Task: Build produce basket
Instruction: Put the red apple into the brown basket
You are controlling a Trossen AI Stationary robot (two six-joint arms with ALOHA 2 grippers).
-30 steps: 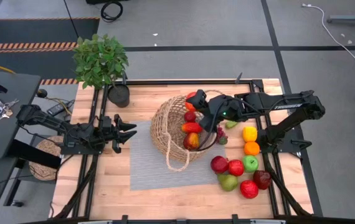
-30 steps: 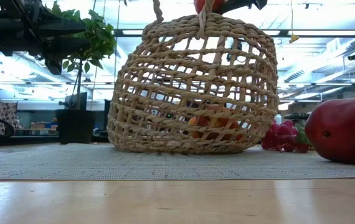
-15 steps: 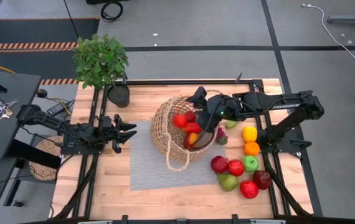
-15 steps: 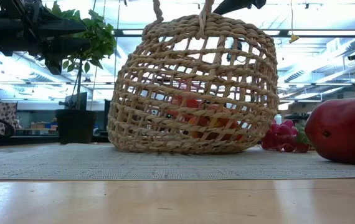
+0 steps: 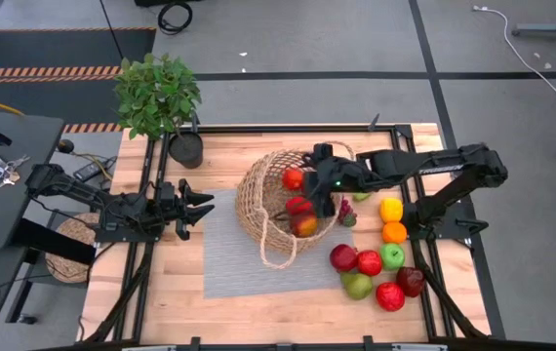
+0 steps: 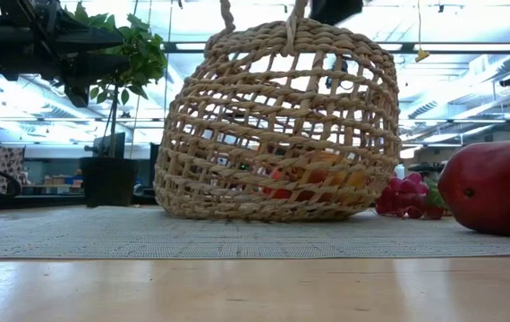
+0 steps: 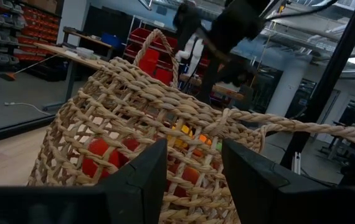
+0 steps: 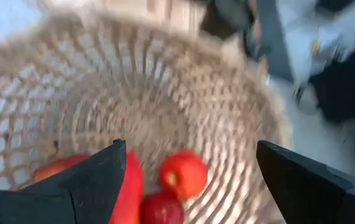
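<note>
**Right now: right gripper spread over the basket, fruit inside**

Here you have the basket (image 5: 280, 203) standing on the grey mat (image 5: 234, 273) near the middle of the table (image 5: 161, 302), tipped a little so its mouth faces the right side, one loop handle (image 5: 278, 255) lying out toward the near edge. The right gripper (image 5: 315, 156) hangs over the basket's far-right rim, its fingers (image 8: 96, 180) spread wide with nothing between them; from its wrist camera you look straight down into the wicker bowl. Several pieces of produce lie inside: a red apple (image 5: 293, 178) by the far wall, and red and orange pieces (image 5: 302, 219) lower down, possibly peppers, though the weave and blur make that hard to call.

Your left gripper (image 5: 198, 203) waits at the mat's left edge, well apart from the basket, pointing at it; its fingers (image 7: 143, 180) stand partly parted and hold nothing.

Most of the rest of the produce sits on the bare wood toward the right edge: a yellow pepper (image 5: 391, 209) and an orange (image 5: 394, 232) just beside each other, then a cluster nearer the front right corner with red apples (image 5: 369, 262), a green apple (image 5: 392, 255) and a green pear (image 5: 358, 286). Purple-red grapes (image 5: 347, 214) lie touching the basket's right side. A potted plant (image 5: 161, 102) stands at the far left corner.
</note>
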